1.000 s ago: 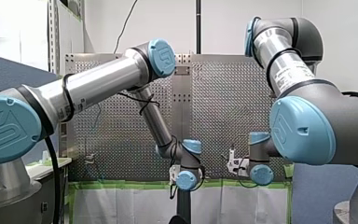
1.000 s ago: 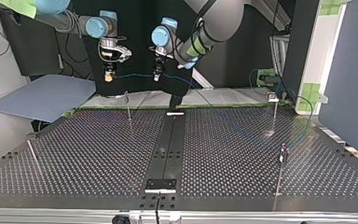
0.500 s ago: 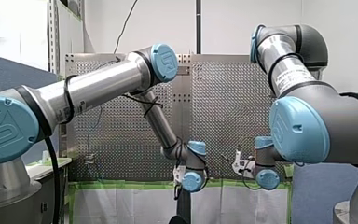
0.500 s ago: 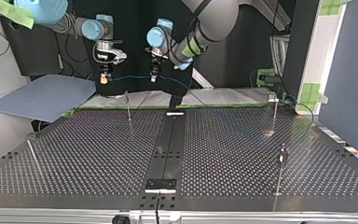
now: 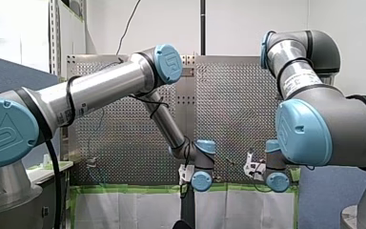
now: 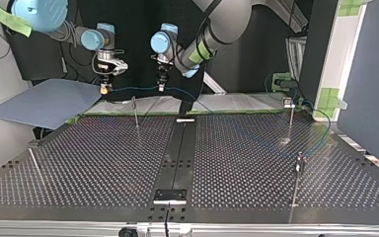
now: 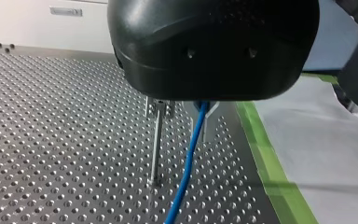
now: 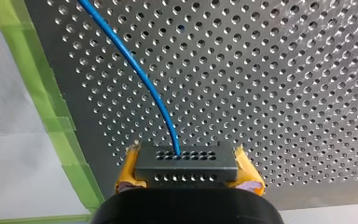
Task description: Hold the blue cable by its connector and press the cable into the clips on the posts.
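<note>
In front of the lower edge of an upright perforated board point(image 6: 103, 163) bordered with green tape point(image 8: 42, 93), my right gripper point(image 6: 104, 89) clamps its yellow pads point(image 8: 128, 170) on the two ends of the dark connector point(image 8: 186, 163). The blue cable point(image 8: 135, 70) leaves the connector's face pointing straight away from the gripper, then curves off in front of the perforated surface. In the top view the cable's long axis runs roughly level, side to side, from my right gripper at the view's left to my left gripper point(image 6: 161, 87) nearer the middle. Both grippers point their fingers forward, clear of the board. The left wrist view shows the cable passing between my left gripper's metal fingers point(image 7: 210, 122), which sit narrowly closed on it, then slanting toward the board. A thin post point(image 7: 156, 140) topped by a clip point(image 7: 158, 108) stands just beside the cable, not touching it. Past my left gripper, the cable trails faintly toward the top view's right, where a second post point(image 6: 291, 121) stands.
</note>
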Motion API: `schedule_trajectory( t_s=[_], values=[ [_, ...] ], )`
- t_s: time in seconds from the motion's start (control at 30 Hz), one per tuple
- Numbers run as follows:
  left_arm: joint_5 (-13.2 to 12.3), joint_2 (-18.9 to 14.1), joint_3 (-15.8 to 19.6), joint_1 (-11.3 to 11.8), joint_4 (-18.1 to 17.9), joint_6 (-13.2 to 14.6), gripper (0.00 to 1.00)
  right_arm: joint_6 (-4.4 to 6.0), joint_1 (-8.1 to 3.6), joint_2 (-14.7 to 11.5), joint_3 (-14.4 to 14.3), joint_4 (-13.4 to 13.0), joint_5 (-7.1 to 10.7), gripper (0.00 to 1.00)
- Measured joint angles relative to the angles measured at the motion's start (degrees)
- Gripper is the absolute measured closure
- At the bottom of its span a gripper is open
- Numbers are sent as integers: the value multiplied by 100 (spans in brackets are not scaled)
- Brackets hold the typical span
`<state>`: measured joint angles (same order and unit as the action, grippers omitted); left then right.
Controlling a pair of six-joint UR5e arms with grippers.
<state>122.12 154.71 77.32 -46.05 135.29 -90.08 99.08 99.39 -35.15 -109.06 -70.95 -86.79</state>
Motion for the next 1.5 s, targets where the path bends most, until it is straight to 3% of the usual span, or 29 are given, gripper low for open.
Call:
schedule_trajectory(
  t_s=[0.23, 0.5, 0.97, 1.5],
  values=[
    [202, -1, -33, -8, 81, 149, 100, 135, -167, 2, 102, 164, 47, 100],
    [304, 0, -62, -16, 86, 287, 100, 163, -316, 2, 154, 195, 210, 100],
    [293, 0, -391, -75, 304, 372, 100, 93, -410, 3, 508, 711, 216, 100],
    [134, 7, -483, -102, 326, 356, 100, 126, -513, 3, 598, 730, 236, 100]
  ],
)
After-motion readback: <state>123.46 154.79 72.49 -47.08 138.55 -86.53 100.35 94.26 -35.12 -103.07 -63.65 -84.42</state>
